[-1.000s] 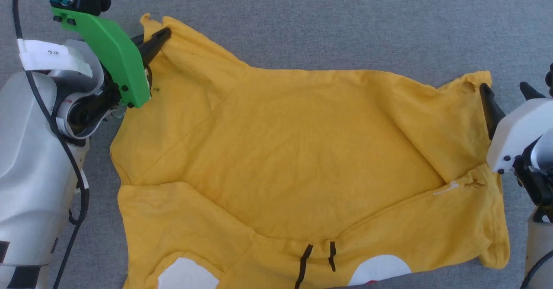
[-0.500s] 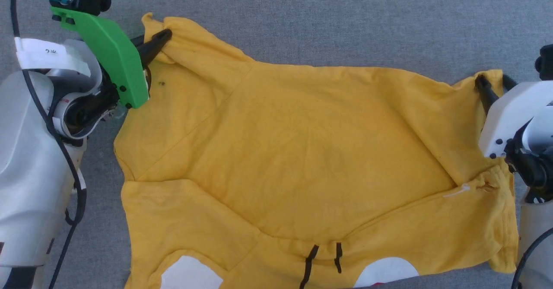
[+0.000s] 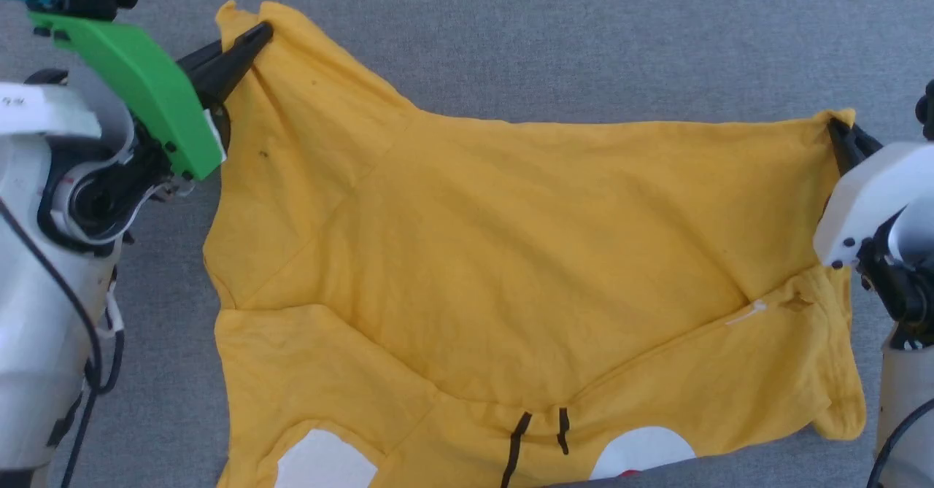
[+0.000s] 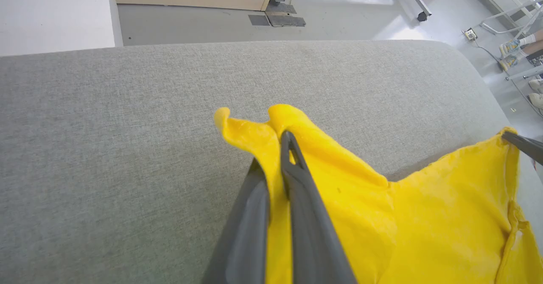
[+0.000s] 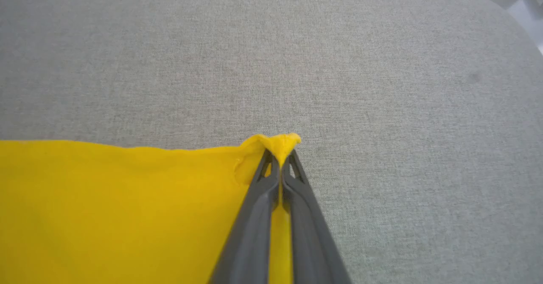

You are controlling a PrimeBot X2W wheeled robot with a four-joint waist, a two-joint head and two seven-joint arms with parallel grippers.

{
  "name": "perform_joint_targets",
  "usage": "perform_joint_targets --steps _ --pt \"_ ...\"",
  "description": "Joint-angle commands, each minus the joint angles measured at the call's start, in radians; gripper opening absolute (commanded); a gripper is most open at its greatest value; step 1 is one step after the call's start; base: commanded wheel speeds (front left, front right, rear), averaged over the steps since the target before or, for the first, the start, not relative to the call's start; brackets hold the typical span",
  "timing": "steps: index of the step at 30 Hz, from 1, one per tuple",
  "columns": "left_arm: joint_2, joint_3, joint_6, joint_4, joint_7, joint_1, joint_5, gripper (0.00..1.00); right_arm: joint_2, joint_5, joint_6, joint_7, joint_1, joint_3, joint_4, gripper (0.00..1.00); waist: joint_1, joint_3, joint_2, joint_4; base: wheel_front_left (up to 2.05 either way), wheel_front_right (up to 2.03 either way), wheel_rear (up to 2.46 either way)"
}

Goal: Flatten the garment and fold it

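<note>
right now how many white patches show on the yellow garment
2, on the garment at the head view's bottom edge: the left white patch and the right white patch, flanking the dark loops. Both are cut off; more may be hidden.

One garment [image 3: 511,254], two white patches [image 3: 325,462], two dark loops [image 3: 516,440], one left end effector [image 3: 259,33], one right end effector [image 3: 836,125]

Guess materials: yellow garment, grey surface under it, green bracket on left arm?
Garment: thin soft knit, probably cotton, matte; creases and sags limply. Grey surface: woven upholstery-like cloth, matte; fine heathered weave. Green bracket: rigid plastic, slight sheen; flat uniform colour, screw heads.
</note>
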Motion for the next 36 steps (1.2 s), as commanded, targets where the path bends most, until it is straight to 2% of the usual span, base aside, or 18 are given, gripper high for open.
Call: perform_joint_targets --steps 1,11,22,36 --pt "0.021 0.002 -0.007 -0.013 -0.017 0.026 -0.018 0.0 -0.003 0.01 -0.002 -0.017 0.022 -0.001 -0.004 0.0 0.0 -0.031 0.0 0.0 0.0 0.0 0.0" --pt "0.114 -0.015 -0.007 -0.17 -0.16 0.211 -0.106 0.0 -0.013 0.097 -0.002 -0.097 0.156 -0.019 -0.035 0.0 0.0 -0.165 0.0 0.009 0.0 0.0 0.0" --pt "0.214 0.001 -0.005 -0.369 -0.279 0.496 -0.159 0.0 -0.015 0.202 -0.002 -0.12 0.345 -0.054 -0.129 0.0 0.0 -0.284 0.0 0.022 0.0 0.0 0.0" --pt "0.287 0.044 0.065 -0.563 -0.352 0.916 -0.275 0.0 0.013 0.314 -0.002 -0.048 0.585 -0.109 -0.187 0.0 0.0 -0.335 0.0 0.046 0.0 0.0 0.0"
